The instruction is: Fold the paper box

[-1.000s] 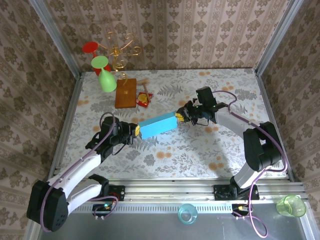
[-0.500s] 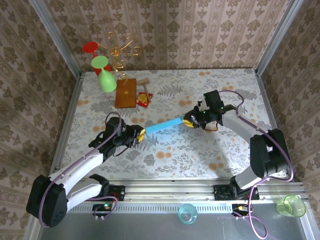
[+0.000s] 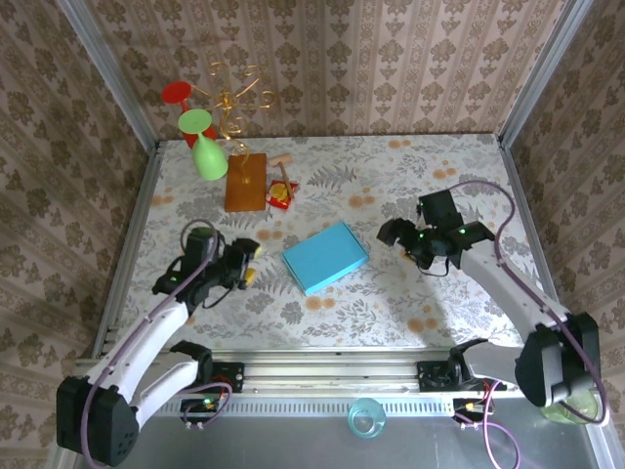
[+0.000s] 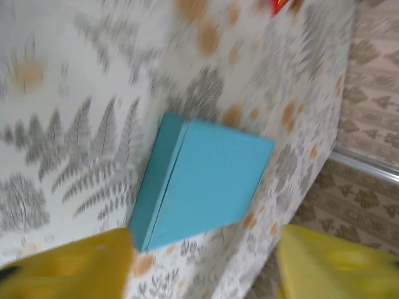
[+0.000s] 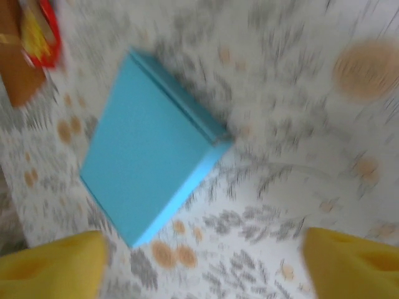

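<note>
L pincer (image 3: 250, 264) & R pincer (image 3: 391, 234) are held open, nothing gripped; both arms are angled inward, pincers set well apart.

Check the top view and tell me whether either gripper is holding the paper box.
No. The paper box lies flat on the table, apart from both the left gripper and the right gripper.
</note>
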Robot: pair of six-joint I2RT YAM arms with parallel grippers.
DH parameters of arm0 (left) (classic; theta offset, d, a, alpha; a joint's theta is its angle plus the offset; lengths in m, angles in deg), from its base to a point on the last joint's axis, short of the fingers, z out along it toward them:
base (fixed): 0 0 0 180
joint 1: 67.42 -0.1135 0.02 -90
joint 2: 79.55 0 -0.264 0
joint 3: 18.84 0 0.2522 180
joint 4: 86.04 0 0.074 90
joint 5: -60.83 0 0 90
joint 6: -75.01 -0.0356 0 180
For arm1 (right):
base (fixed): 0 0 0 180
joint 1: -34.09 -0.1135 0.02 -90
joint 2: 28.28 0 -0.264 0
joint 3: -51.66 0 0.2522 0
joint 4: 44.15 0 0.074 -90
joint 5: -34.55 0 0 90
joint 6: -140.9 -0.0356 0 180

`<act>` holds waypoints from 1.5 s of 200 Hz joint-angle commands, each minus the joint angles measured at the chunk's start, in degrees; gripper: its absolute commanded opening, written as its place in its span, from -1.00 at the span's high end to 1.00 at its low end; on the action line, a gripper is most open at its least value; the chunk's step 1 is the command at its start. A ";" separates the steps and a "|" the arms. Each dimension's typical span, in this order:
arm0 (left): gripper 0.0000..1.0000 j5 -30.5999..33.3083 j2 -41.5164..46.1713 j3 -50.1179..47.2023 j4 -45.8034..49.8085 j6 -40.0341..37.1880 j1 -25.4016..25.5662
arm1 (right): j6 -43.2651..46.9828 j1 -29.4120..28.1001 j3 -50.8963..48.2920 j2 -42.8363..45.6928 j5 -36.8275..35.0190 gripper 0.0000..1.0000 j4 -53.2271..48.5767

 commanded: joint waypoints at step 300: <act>-1.00 26.53 -38.82 -15.95 -80.59 -81.47 -18.24 | 42.81 12.57 -30.21 -19.77 -23.07 -1.00 83.71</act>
